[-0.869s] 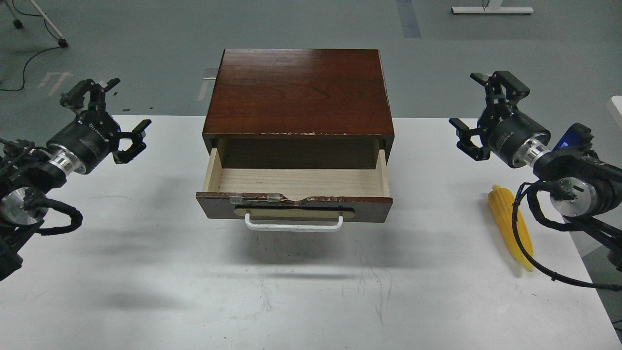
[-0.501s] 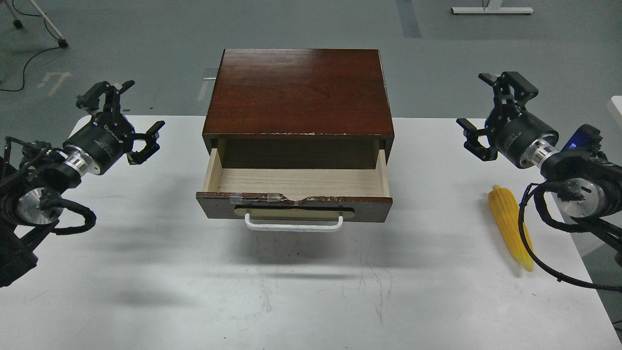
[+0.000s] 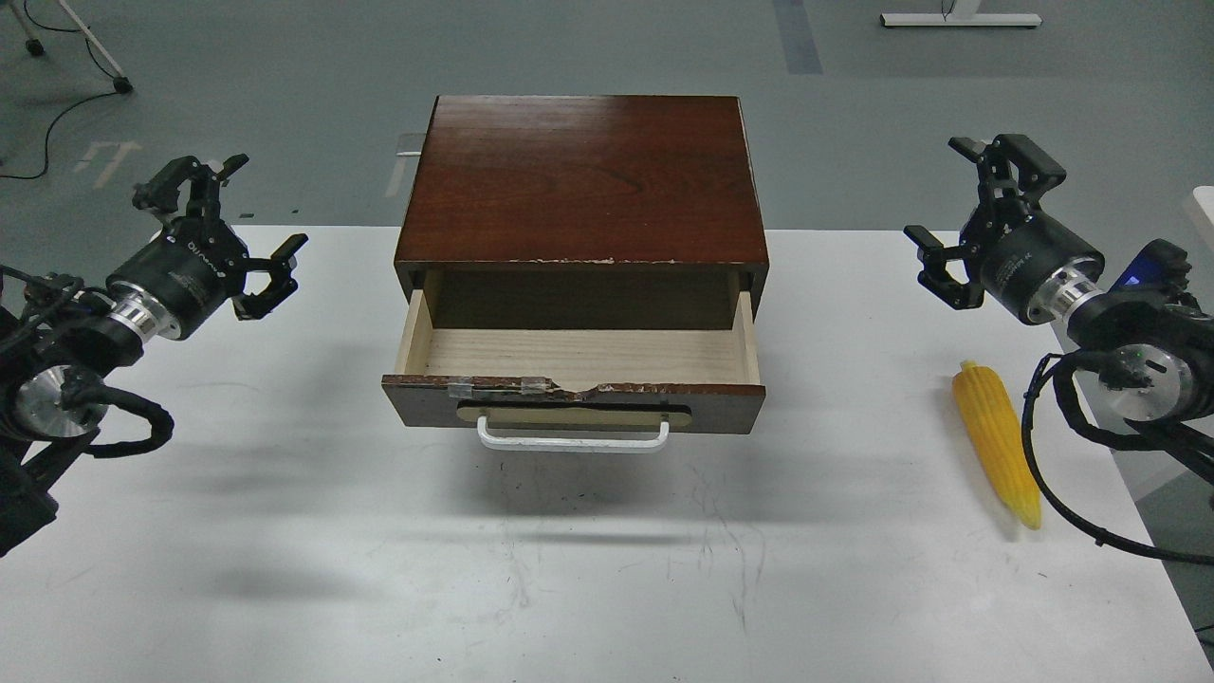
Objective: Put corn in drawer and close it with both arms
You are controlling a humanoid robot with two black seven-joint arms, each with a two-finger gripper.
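The dark brown drawer [image 3: 574,403] stands pulled open from its cabinet [image 3: 583,180], with the pale wood inside showing empty. Its white bar handle [image 3: 572,439] faces me. The yellow corn [image 3: 996,442] lies on the white table at the right, its tip pointing toward me. My left gripper [image 3: 223,223] is open and empty, held above the table far left of the drawer. My right gripper [image 3: 977,213] is open and empty, above the table behind the corn and apart from it.
The white table [image 3: 285,531] carries the cabinet at its middle back. A black cable [image 3: 1053,474] from my right arm loops next to the corn. The table's right edge runs close beyond the corn. Grey floor lies behind.
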